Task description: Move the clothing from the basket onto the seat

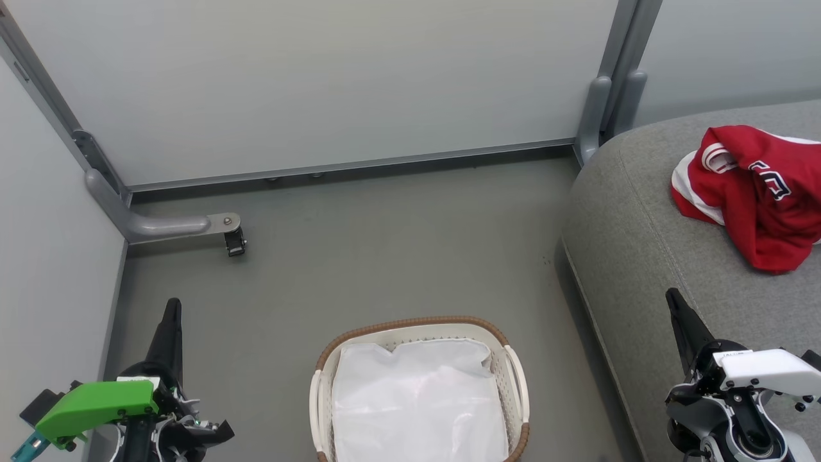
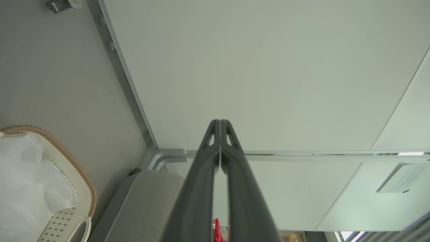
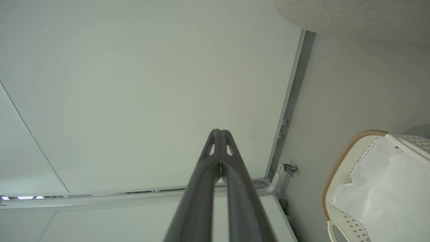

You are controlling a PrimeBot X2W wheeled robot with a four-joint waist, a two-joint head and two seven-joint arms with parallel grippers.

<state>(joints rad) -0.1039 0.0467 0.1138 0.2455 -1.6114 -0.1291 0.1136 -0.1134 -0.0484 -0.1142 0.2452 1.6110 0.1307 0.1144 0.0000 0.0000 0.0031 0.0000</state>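
On the head camera I see the red striped garment [image 1: 753, 192] lying crumpled on the grey seat cushion [image 1: 641, 244], to the right of the laundry basket [image 1: 410, 323] and well apart from it. The basket stands on the floor [image 1: 385, 244] with its white liner [image 1: 417, 398] inside. My left gripper [image 1: 172, 307] hangs left of the basket, its fingers pressed together on nothing; my left wrist camera shows the tips meeting. My right gripper [image 1: 672, 296] sits right of the basket, over the cushion's near edge, likewise clenched and empty.
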